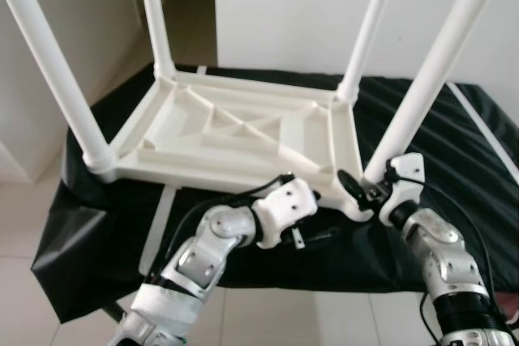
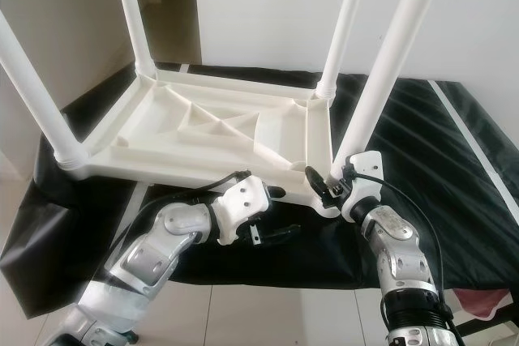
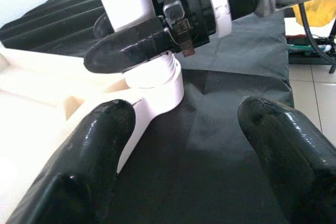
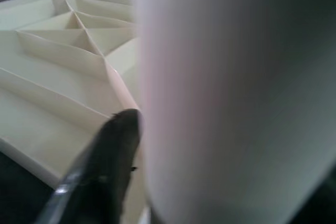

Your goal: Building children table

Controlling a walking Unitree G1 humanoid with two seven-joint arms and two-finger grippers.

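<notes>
A white plastic children's table [image 1: 203, 174] lies upside down on a black cloth [image 1: 462, 135], its ribbed underside facing up. All of its legs stand upright in the corner sockets; the near right leg [image 1: 438, 62] is closest to my arms. My right gripper [image 1: 362, 190] is open around that leg just above its socket, and in the right wrist view one black finger [image 4: 110, 150] stands beside the leg [image 4: 220, 103]. My left gripper [image 2: 280, 212] is open at the table's front edge, its fingers [image 3: 100, 145] pointing at the same corner socket [image 3: 157, 85] without touching it.
The cloth-covered surface ends just in front of my arms, with pale tiled floor [image 1: 268, 322] below. A white wall stands behind, with a doorway at the back left. A red object [image 2: 486, 301] lies on the floor at the right.
</notes>
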